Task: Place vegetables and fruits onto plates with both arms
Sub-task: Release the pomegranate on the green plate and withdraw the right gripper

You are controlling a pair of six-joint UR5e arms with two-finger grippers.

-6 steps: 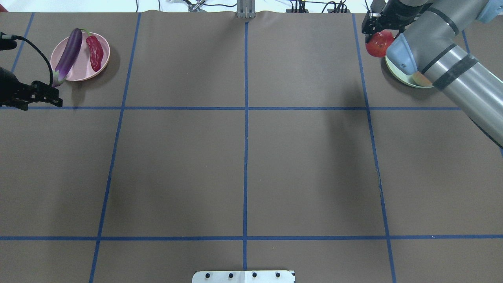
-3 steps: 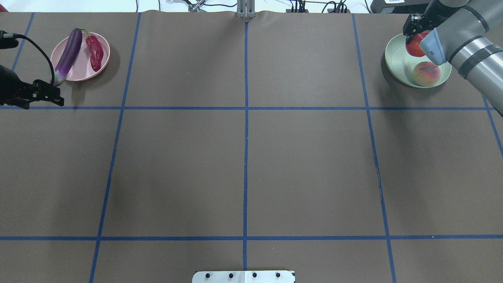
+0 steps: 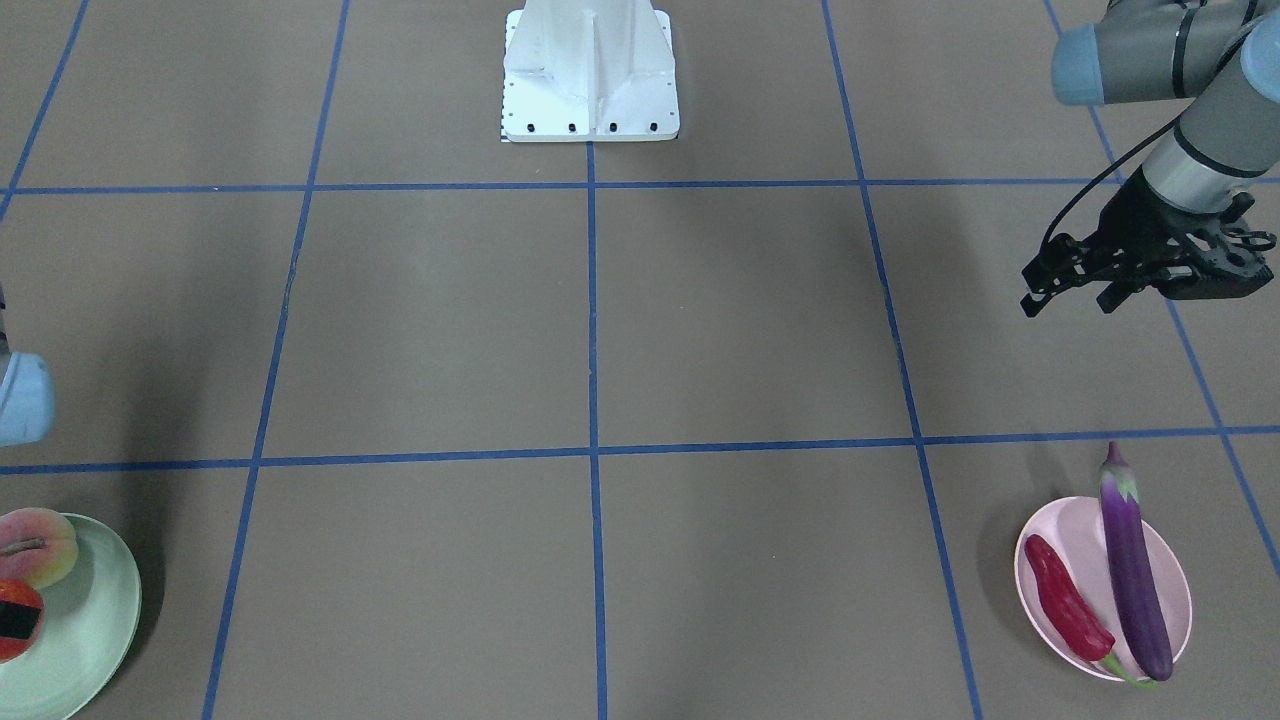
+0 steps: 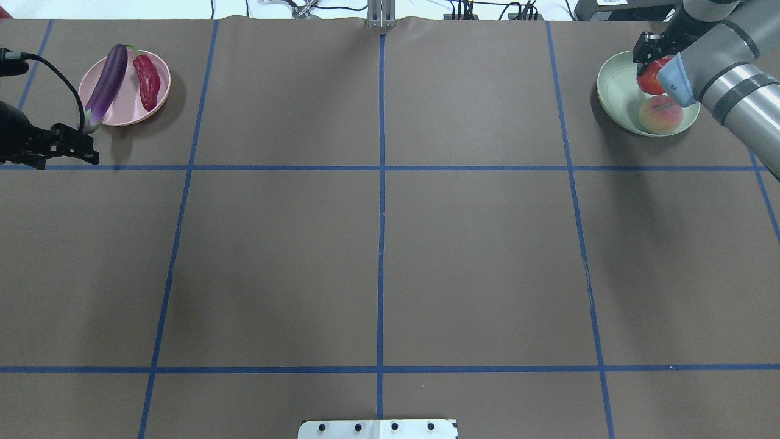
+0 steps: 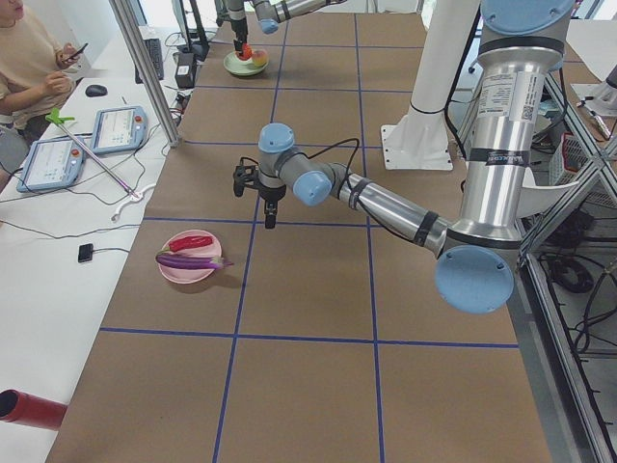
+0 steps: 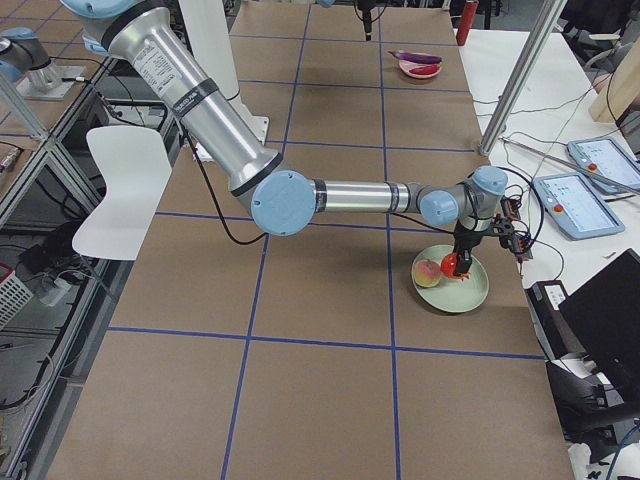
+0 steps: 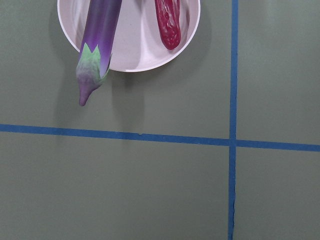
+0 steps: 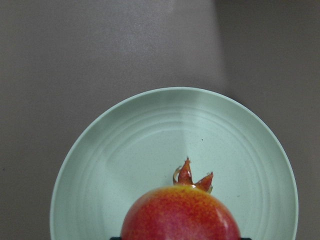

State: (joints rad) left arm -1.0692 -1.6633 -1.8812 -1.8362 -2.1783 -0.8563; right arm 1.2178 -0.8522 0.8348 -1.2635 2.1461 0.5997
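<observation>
Right gripper point(image 4: 647, 58) is clamping the pomegranate point(image 8: 180, 215) over the mint plate point(image 8: 125, 150), just beside the peach point(image 4: 661, 116) lying in that plate (whether the pomegranate is touching the plate surface, cannot tell). Left gripper point(image 3: 1066, 300) is hanging above the bare table point(image 4: 378, 244), jaws spread, gripping nothing, near the pink plate point(image 3: 1070, 530). Eggplant point(image 3: 1135, 580) and chili point(image 3: 1065, 600) are lying side by side in it, the eggplant's calyx end overhanging the rim.

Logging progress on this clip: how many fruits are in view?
2. A peach lies in the green plate; a pomegranate, held by the right gripper, is over that plate beside the peach. None seems hidden.
</observation>
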